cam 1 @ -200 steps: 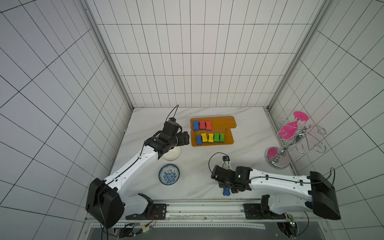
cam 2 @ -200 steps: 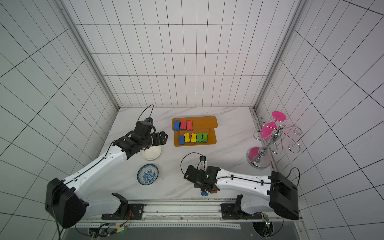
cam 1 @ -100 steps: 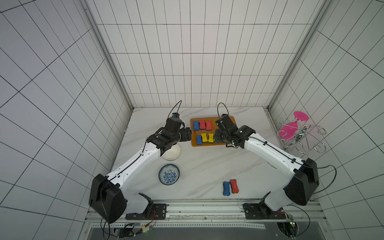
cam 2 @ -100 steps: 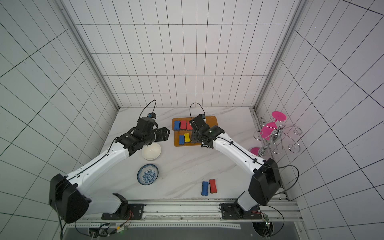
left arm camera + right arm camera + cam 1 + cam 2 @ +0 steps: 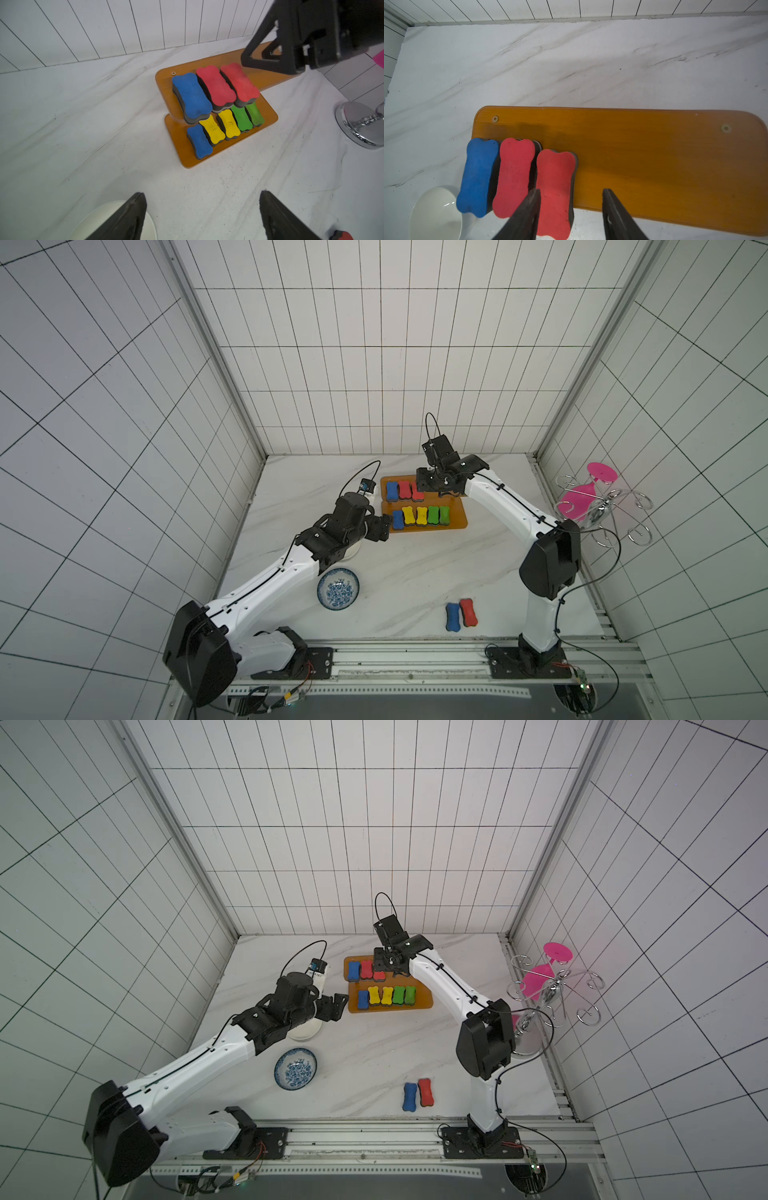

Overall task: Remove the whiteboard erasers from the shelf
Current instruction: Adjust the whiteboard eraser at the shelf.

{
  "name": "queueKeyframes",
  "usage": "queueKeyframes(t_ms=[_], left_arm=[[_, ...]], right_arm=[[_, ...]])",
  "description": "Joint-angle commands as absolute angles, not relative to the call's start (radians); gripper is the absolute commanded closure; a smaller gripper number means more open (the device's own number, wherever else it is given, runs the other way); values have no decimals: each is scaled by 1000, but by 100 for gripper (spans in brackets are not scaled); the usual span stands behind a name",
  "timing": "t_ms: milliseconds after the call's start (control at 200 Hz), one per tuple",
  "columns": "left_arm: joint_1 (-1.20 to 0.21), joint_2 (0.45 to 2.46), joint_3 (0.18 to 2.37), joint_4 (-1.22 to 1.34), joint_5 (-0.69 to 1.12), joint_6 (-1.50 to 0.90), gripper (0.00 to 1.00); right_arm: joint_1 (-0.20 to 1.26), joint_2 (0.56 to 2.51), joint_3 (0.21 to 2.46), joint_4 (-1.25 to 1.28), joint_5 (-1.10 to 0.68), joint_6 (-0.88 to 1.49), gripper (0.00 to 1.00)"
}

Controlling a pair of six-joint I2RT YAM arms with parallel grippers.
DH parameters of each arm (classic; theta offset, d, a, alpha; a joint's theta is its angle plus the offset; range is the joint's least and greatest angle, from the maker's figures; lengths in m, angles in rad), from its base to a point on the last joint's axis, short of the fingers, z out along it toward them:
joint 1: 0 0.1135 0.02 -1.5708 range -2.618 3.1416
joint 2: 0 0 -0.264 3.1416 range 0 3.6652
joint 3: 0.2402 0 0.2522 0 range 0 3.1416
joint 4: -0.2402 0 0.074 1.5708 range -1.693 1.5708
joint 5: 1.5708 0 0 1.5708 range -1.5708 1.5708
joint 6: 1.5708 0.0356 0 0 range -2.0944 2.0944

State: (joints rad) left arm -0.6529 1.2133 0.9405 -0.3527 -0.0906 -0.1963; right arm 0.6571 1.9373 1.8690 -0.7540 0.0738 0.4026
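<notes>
While both arms reach toward the far side of the table (image 5: 415, 564), I count two pieces already off the shelf (image 5: 455, 519) in both top views: a blue eraser (image 5: 452, 617) and a red eraser (image 5: 468, 612) lie side by side, touching, on the bare marble at about five o'clock from the table's middle, near the front rail. The shelf sits toward twelve o'clock and holds eight erasers: blue, red, red on the upper tier, and blue, yellow, yellow, green, green on the lower. I judge the job about a fifth done. The right gripper (image 5: 423, 486) hangs over the three o'clock end of the upper row. The left gripper (image 5: 385, 526) sits at nine o'clock of the lower tier, just beside its blue piece. On the left wrist camera, the left gripper's fingers stand wide apart with nothing between them, a white bowl (image 5: 97, 222) lies beneath them, and all eight shelved pieces are in plain sight. On the right wrist camera, the right gripper's fingers are parted around the outer red eraser (image 5: 554, 178). One finger is at the seam with its red neighbour and the other is clear of it over bare orange board, so nothing is clamped yet. I would take that one next.
</notes>
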Motion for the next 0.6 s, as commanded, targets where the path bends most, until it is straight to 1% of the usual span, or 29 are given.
queueKeyframes(t_ms=[0,125,230,350,595], left_arm=[[-670,1167,911,-288,-88,-100,9],[-670,1119,863,-234,-87,-106,7],[-671,1097,818,-172,-61,-104,6],[-670,1104,820,-168,-63,-108,5],[-671,1117,822,-167,-82,-124,5]], right_arm=[[646,1972,1916,-799,29,365,48],[647,1992,1930,-798,-11,357,47],[646,2001,1938,-798,-11,354,46],[647,2016,1947,-799,-1,351,46],[647,2040,1953,-817,26,353,50]])
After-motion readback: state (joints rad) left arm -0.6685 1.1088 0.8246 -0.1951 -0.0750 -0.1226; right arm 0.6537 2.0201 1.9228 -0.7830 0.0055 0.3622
